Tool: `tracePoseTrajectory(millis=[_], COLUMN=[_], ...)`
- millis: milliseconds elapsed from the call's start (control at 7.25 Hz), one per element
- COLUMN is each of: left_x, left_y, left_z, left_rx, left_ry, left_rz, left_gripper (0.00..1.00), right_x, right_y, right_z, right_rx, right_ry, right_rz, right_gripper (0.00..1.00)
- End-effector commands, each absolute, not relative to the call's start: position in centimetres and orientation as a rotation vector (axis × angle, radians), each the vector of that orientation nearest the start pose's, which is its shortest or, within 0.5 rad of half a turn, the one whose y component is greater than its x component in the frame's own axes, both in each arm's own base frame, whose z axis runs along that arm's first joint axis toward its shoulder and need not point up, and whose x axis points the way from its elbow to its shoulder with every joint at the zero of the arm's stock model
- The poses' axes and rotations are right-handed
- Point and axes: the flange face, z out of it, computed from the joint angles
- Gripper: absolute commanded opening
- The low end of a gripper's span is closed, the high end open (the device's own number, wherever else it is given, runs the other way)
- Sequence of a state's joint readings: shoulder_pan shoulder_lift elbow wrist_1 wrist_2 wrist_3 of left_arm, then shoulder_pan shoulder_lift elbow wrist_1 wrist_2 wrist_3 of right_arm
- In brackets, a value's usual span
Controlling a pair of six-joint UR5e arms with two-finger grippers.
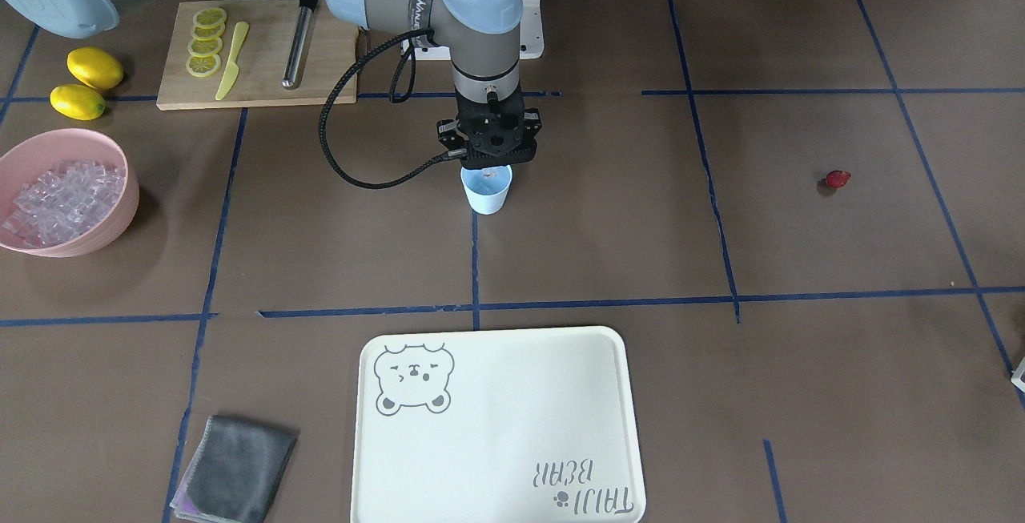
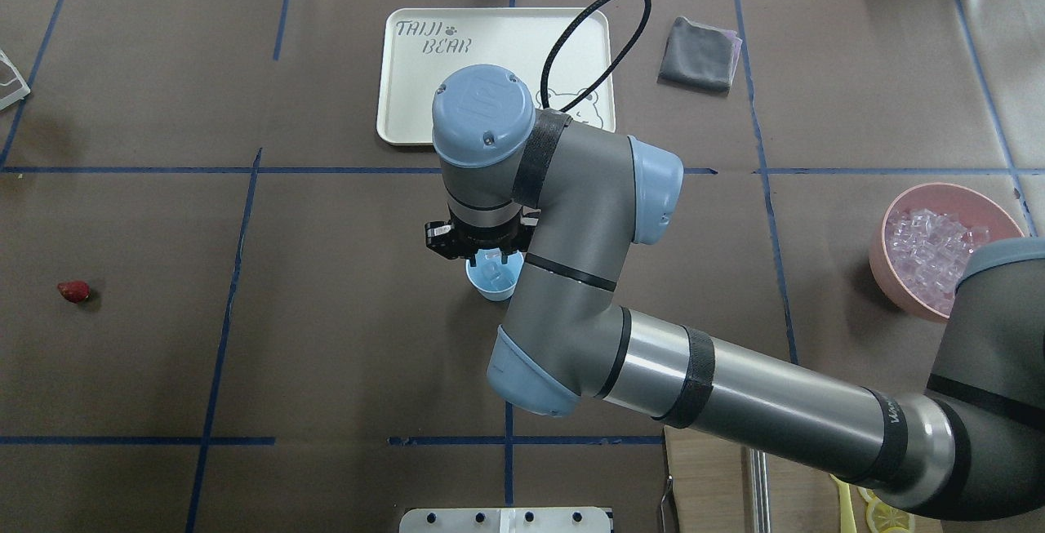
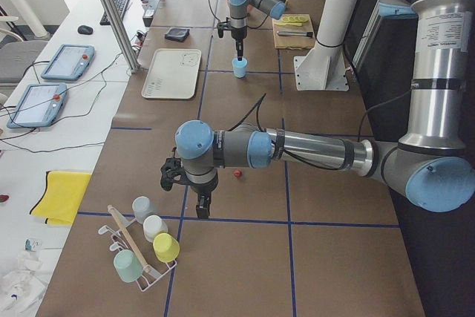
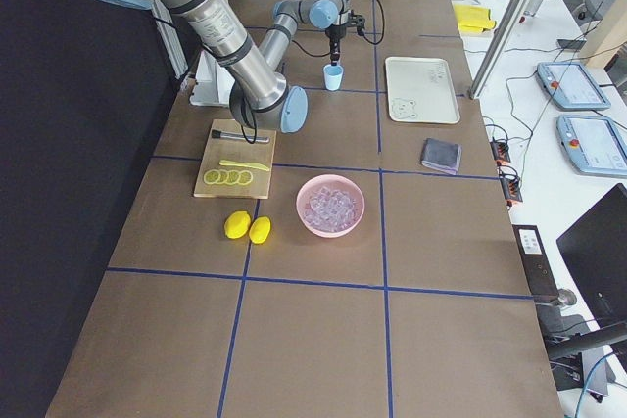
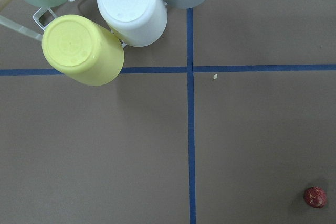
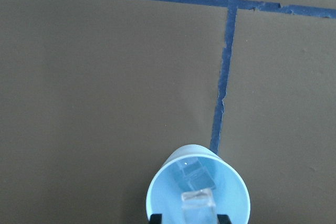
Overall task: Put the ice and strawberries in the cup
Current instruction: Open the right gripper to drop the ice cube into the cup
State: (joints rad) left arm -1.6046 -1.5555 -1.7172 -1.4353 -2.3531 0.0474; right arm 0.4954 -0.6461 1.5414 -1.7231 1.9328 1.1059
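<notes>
The pale blue cup (image 1: 486,193) stands near the table's middle and also shows in the overhead view (image 2: 492,276). My right gripper (image 1: 488,164) hangs straight over its mouth. In the right wrist view the cup (image 6: 168,192) holds one clear ice cube (image 6: 191,174), and a second cube (image 6: 198,204) lies between my spread fingertips (image 6: 155,217), touching neither. The strawberry (image 1: 838,179) lies alone on the mat far off, also seen in the left wrist view (image 5: 315,196). My left gripper (image 3: 202,209) hovers near it; I cannot tell if it is open.
The pink bowl (image 1: 120,215) full of ice cubes (image 1: 60,203) stands at the table's right-arm end, beside two lemons (image 1: 88,82) and a cutting board (image 1: 320,82) with lemon slices. A cream tray (image 1: 496,427) and grey cloth (image 1: 236,471) lie beyond the cup. A rack of cups (image 5: 105,30) stands near the strawberry.
</notes>
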Motion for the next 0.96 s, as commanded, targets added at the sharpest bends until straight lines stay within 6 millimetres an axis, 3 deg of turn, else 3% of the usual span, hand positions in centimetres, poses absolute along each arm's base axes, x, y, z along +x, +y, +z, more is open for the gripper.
tracePoseTrajectory(millis=[0,276,414,551,827], left_x=[-7.9,-7.9,-6.8,-4.0,-0.5], left_y=[-47.9,-47.9,-48.3,-48.7,-49.2], left_z=[60.8,60.8,60.0,59.1,57.4], left_rx=[0.027,0.026,0.017,0.003,-0.004], left_ry=[0.782,0.782,0.782,0.783,0.792], left_rz=[0.010,0.010,-0.006,0.021,-0.051], left_gripper=[1.00,1.00,1.00,1.00,1.00], right_x=[-58.7,-58.3,-57.3,-54.9,-49.0], right_y=[-42.9,-43.0,-43.8,-44.6,-46.2], right_z=[11.3,10.9,10.7,10.9,12.9], right_rx=[0.034,0.039,0.041,0.054,0.058], right_ry=[-0.813,-0.820,-0.827,-0.844,-0.850], right_rz=[-0.106,-0.105,-0.092,-0.075,-0.043], right_gripper=[0.98,0.98,0.99,0.99,1.00])
